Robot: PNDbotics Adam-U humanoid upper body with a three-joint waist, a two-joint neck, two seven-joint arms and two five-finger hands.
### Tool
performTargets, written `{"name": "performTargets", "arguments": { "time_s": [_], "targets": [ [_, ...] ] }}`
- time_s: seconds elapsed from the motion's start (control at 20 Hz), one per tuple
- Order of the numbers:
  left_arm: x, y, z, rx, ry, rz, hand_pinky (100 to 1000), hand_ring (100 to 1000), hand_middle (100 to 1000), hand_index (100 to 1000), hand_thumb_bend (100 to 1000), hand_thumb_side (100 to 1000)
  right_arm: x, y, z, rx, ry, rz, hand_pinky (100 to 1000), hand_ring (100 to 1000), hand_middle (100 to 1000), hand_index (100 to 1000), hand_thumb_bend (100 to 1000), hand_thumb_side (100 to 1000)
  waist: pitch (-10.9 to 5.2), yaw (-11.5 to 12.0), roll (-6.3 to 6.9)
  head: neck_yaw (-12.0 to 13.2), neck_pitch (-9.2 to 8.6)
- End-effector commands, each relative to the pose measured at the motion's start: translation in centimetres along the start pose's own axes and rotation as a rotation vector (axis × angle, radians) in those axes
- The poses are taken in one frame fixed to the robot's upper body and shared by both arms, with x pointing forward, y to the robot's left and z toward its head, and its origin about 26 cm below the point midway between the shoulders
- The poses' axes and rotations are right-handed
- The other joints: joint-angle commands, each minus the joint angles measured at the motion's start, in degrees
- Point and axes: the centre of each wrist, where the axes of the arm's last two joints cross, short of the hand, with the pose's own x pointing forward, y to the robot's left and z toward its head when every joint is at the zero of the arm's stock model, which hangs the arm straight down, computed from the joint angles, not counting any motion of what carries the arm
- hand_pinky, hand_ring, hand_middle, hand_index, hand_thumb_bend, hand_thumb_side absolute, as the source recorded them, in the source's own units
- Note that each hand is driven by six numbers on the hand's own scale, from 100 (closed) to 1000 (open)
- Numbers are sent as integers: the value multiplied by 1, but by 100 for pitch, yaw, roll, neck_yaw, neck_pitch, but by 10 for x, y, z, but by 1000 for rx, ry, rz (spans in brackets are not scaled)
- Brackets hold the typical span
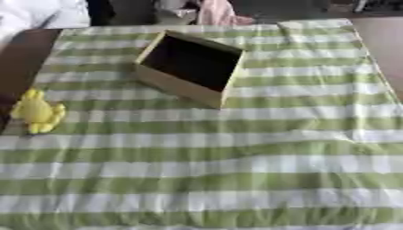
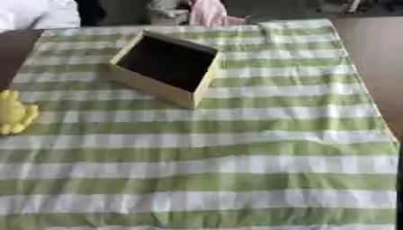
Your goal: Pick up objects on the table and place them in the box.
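Across the near tabletop, a green-and-white striped cloth (image 1: 236, 170) lies bare. At the left edge, midway, rests a yellow soft toy (image 1: 36, 112). Farther back, left of centre and well apart from the toy, stands an open wooden box (image 1: 189, 67), its interior dark. No robot hand shows in either view.

A green-and-white striped cloth (image 1: 236, 170) covers most of the table (image 1: 20, 58), its bands running across the view and lying slightly rumpled toward the near right. The table's dark brown wood shows bare along the left edge and again at the far right corner. Beyond the far edge of the table, something white (image 1: 35, 13) lies at the upper left, and a pink piece of fabric (image 1: 217, 12) sits near the upper middle.
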Motion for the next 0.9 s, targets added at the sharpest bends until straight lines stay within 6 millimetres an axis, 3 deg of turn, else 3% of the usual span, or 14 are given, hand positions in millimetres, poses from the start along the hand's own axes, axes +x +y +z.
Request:
{"name": "performTargets", "arguments": {
  "time_s": [0.05, 0.65, 0.9],
  "targets": [
    [-3, 13, 3, -108, -98, -62, 805, 906, 908, 1000, 243, 244, 7, -5, -6, -17, -33, 6, 645, 717, 744, 766, 100, 729, -57, -10, 13, 16, 38],
    [2, 19, -24, -149, -141, -81, 791, 901, 902, 994, 252, 277, 7, -4, -5, -18, -28, -7, 643, 717, 743, 766, 100, 733, -32, -62, 11, 57, 37],
    [4, 19, -33, -165, -146, -109, 784, 897, 898, 986, 302, 265, 6, -4, -4, -18, -25, -11, 643, 717, 743, 766, 100, 734, -18, -65, 12, 73, 38]
  ]
}}
